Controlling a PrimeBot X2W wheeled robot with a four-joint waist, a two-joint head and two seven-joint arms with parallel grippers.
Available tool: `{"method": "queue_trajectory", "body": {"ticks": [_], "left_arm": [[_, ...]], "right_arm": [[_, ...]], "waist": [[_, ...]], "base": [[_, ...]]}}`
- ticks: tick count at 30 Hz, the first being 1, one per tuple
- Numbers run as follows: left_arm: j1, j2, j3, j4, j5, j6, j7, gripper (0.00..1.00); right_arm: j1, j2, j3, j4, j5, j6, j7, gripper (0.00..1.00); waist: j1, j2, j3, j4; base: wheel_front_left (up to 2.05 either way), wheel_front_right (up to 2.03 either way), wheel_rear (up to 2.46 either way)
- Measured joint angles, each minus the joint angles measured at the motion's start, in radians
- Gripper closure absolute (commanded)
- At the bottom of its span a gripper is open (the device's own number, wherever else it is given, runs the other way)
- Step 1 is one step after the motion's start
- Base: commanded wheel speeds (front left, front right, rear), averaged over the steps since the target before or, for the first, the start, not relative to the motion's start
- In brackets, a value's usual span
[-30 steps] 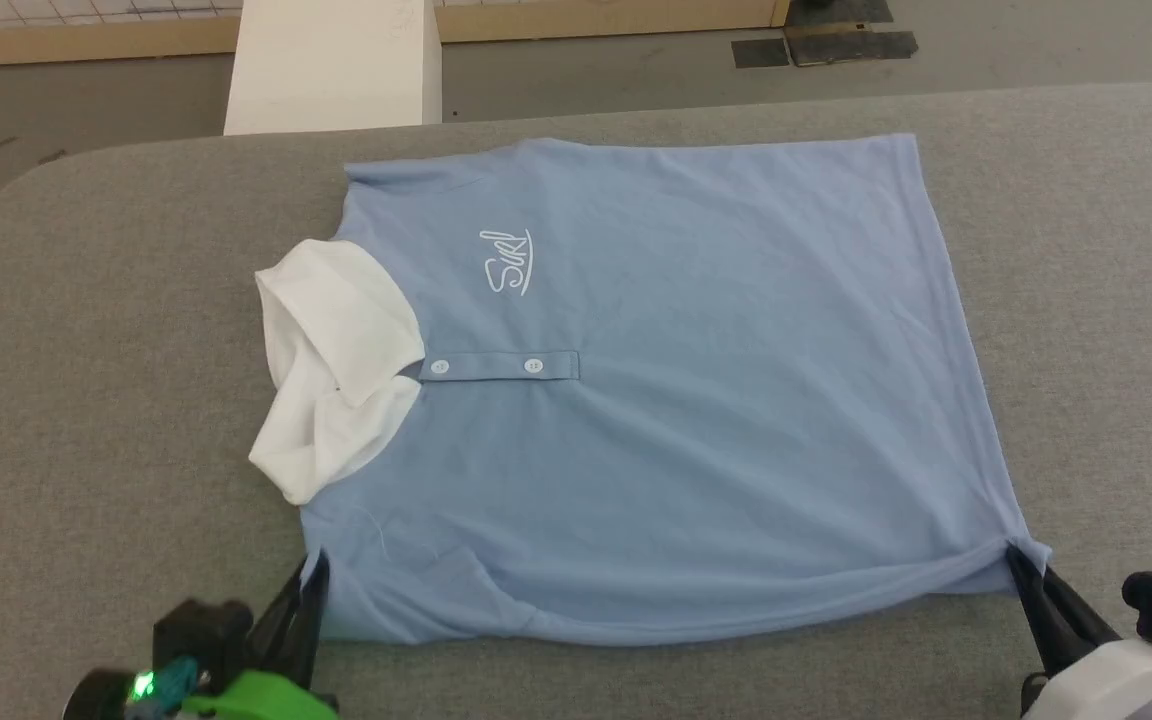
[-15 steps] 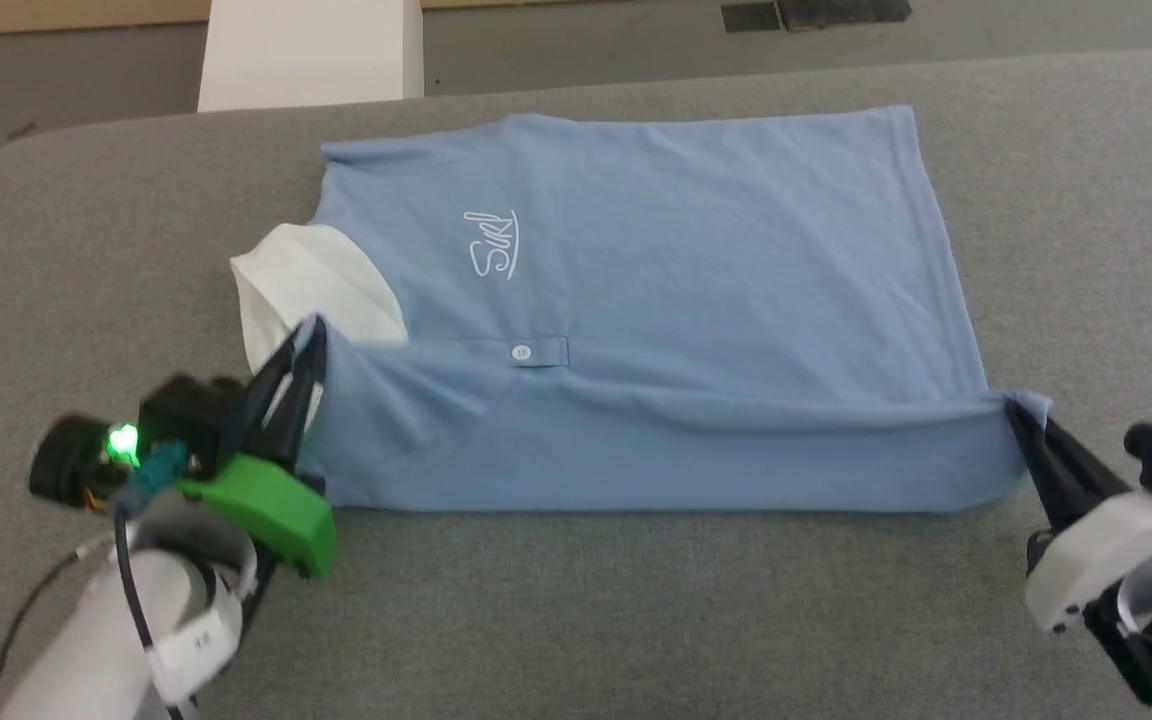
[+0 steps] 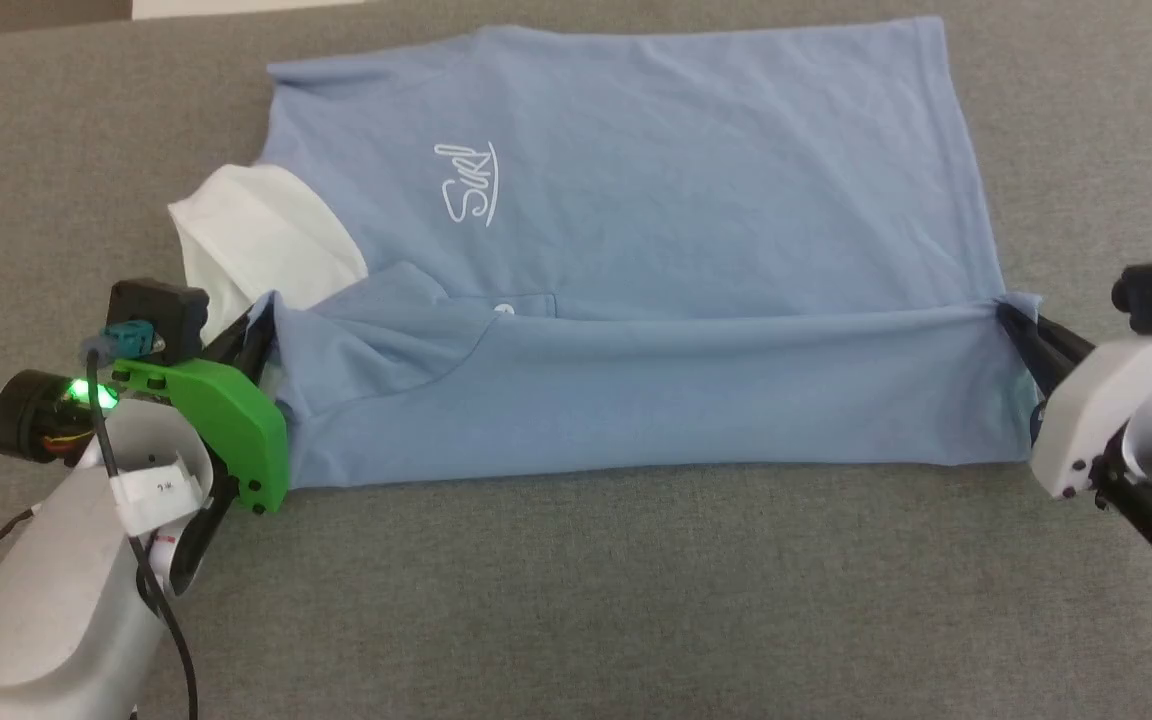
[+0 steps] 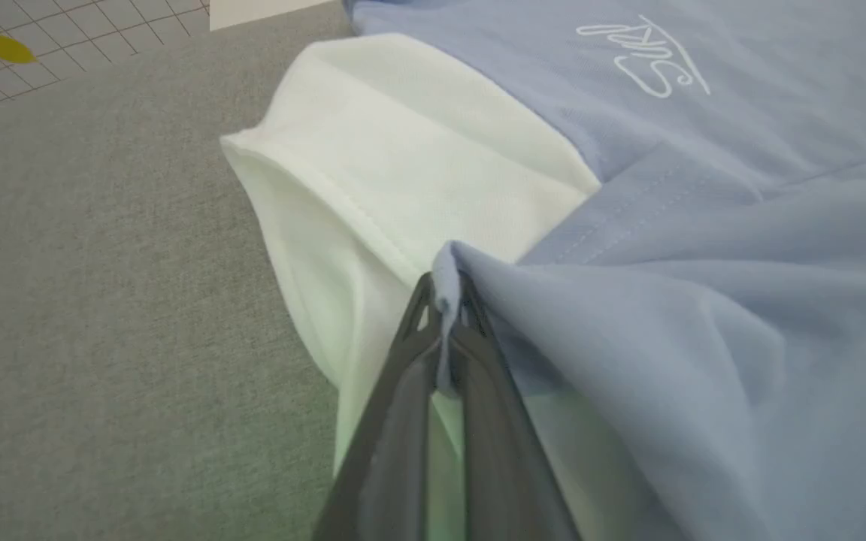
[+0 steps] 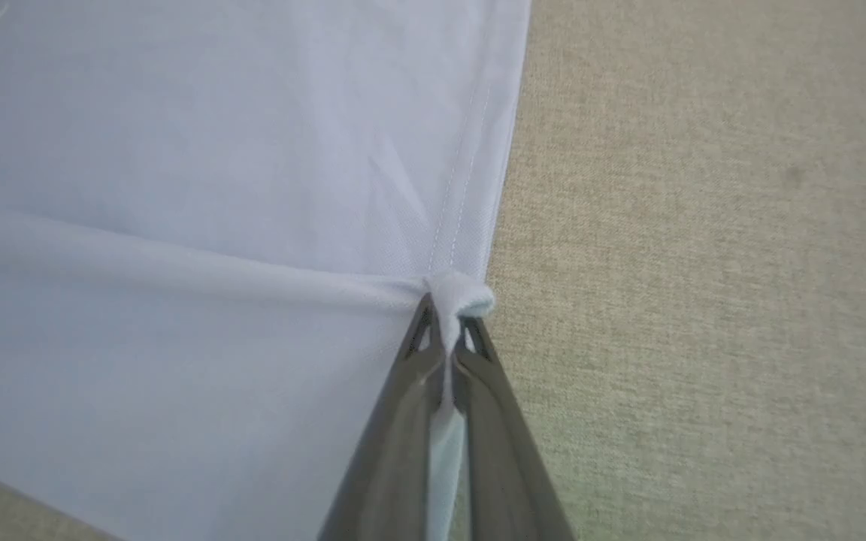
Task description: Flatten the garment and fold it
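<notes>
The garment (image 3: 636,200) is a light blue polo shirt of fine, matte knit, spread across the middle and far part of the grey table (image 3: 576,600); its near portion is doubled back over the body as a long, soft band running from side to side, rounded along the near fold and drawn fairly taut at its upper edge. The collar (image 3: 256,240) at the left is white, of a slightly coarser mesh-like weave with a stitched edge, and curls in a loose arch; a white script logo (image 3: 466,185) sits on the chest; a small pale button (image 3: 504,311) peeps out at the band's edge. The left gripper (image 3: 261,322) has its dark, tapering fingers closed on a pinch of blue cloth at the band's left corner, just beside the collar; the right gripper (image 3: 1008,312) is clamped the same way on the right corner, where the cloth bunches into a small knot beside a double-stitched hem. The table covering looks felt-like and faintly mottled; a glossy green cover (image 3: 221,410) sits on the left wrist, a white one (image 3: 1096,410) on the right.
</notes>
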Motion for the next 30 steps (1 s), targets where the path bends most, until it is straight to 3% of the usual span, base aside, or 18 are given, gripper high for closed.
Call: {"method": "queue_trajectory", "body": {"ticks": [8,9,10,11,12,13,17,23,30], "left_arm": [[-0.028,-0.002,0.005,0.030,-0.039,0.004,0.071,1.00],[-0.029,-0.005,0.005,0.030,-0.045,0.004,0.077,0.87],[-0.031,-0.007,0.006,0.030,-0.049,0.004,0.077,0.60],[-0.032,-0.012,0.008,0.029,-0.054,0.008,0.074,0.04],[-0.032,-0.017,0.010,0.028,-0.056,0.015,0.063,0.00],[-0.031,-0.021,0.010,0.027,-0.056,0.019,0.049,0.00],[-0.001,-0.031,0.034,0.010,-0.016,0.067,-0.099,0.00],[0.098,-0.058,0.082,-0.057,0.029,0.154,-0.335,0.00],[0.244,-0.096,0.074,-0.131,0.050,0.202,-0.418,0.00]], "right_arm": [[-0.121,-0.015,0.047,0.076,0.081,0.000,0.165,1.00],[-0.132,-0.017,0.046,0.082,0.089,0.000,0.183,1.00],[-0.140,-0.016,0.041,0.090,0.096,0.000,0.195,1.00],[-0.146,-0.015,0.035,0.096,0.102,0.000,0.205,0.85],[-0.148,-0.012,0.028,0.098,0.103,0.000,0.208,0.53],[-0.148,-0.007,0.022,0.099,0.104,0.000,0.208,0.00],[-0.117,0.007,-0.001,0.071,0.098,0.000,0.149,0.00],[0.011,0.042,-0.075,-0.020,0.057,0.000,-0.045,0.00],[0.190,0.161,-0.189,-0.127,0.000,0.000,-0.259,0.00]], "waist": [[0.0000,0.0000,0.056,0.008],[0.0000,0.0000,0.058,0.011],[0.0000,0.0000,0.059,0.013],[0.0000,0.0000,0.058,0.016],[0.0000,0.0000,0.055,0.018],[0.0000,0.0000,0.051,0.020],[0.0001,0.0000,0.022,0.025],[0.0000,0.0000,-0.042,0.031],[0.0000,0.0000,-0.107,0.035]], "base": [[0.00,0.00,0.00],[0.00,0.00,0.00],[0.00,0.00,0.00],[0.00,0.00,0.00],[0.00,0.00,0.00],[0.00,0.00,0.00],[0.00,0.00,0.00],[0.00,0.00,0.00],[0.00,0.00,0.00]]}}
